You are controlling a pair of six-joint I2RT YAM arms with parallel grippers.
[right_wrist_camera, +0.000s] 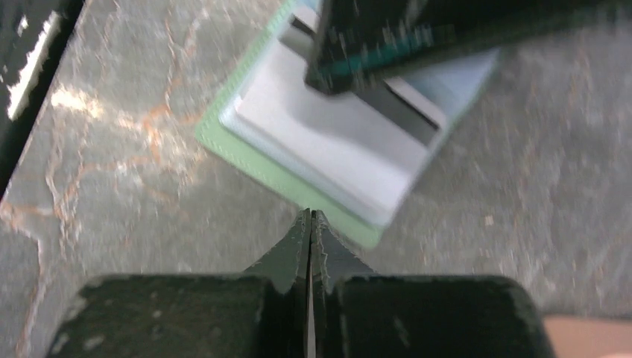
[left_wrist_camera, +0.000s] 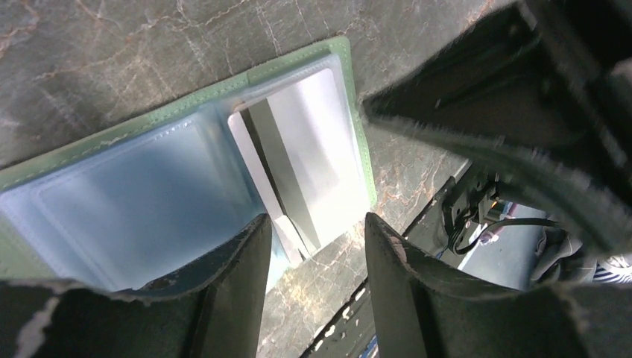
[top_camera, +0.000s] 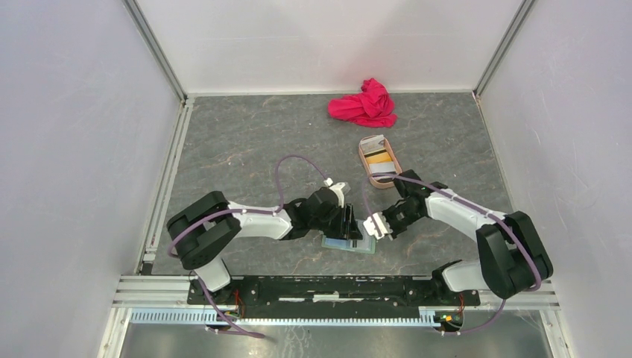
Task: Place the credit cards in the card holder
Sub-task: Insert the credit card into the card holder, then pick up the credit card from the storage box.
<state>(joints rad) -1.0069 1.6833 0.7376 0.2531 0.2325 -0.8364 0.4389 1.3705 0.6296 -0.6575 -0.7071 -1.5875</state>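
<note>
Card holder: the card holder (top_camera: 348,244) lies open on the table (top_camera: 246,142), low in the middle of the top view between the two arm tips. It has a sage-green border and its pale blue pockets face up.
Striped card: the striped card (left_wrist_camera: 298,160) is pale with a dark band and sits at the holder's right-hand pocket in the left wrist view. Its lower end seems to poke past the pocket, so I'd judge it part way in, not seated.
Left jaws: the left jaws are about half open and straddle the card's lower end. I see nothing clamped between them.
Right jaws: the right jaws are pressed shut on nothing, their tips just off the holder's green corner in the right wrist view.
Tray: the pinkish tray (top_camera: 361,153) sits above and right of centre, well apart from the holder. The other credit cards (top_camera: 382,171) wait in it, among them an orange-yellow card (top_camera: 380,157).
Red cloth: the red cloth (top_camera: 364,103) is bunched at the top of the top view and plays no part.
Done: one card at most, and that one not clearly home.
Left to do: push the striped card in, then bring over the cards in the tray. I'd call it an early stage.
</note>
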